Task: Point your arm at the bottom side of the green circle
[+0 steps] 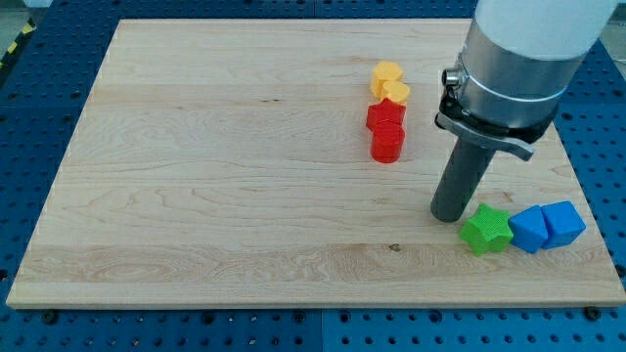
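Note:
No green circle shows in the camera view; the arm's wide body covers part of the board's upper right. My tip (450, 216) rests on the wooden board (215, 176) at the lower right. A green star (486, 231) lies just right of and slightly below the tip, very close to it. Two blue blocks (529, 230) (562, 222) sit side by side, touching, right of the green star.
A column of blocks stands up and left of the tip: a yellow heart (386, 74), a second yellow block (396, 92), a red block (386, 115) and a red round-ish block (387, 145). The board's right edge (587, 186) is near the blue blocks.

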Controlling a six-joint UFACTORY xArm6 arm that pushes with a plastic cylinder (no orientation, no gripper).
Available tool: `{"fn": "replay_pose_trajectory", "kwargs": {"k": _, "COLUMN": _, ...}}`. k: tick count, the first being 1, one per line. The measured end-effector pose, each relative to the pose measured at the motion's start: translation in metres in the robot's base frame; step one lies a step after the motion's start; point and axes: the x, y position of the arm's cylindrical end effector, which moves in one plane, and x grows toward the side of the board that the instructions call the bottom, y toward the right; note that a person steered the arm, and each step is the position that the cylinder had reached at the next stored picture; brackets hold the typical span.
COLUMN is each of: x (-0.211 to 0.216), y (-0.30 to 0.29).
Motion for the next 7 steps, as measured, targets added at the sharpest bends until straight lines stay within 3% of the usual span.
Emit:
{"fn": "replay_pose_trajectory", "kwargs": {"k": 3, "x": -0.022, "y": 0.009}}
{"fn": "replay_pose_trajectory", "kwargs": {"k": 7, "x": -0.073, "y": 0.072}}
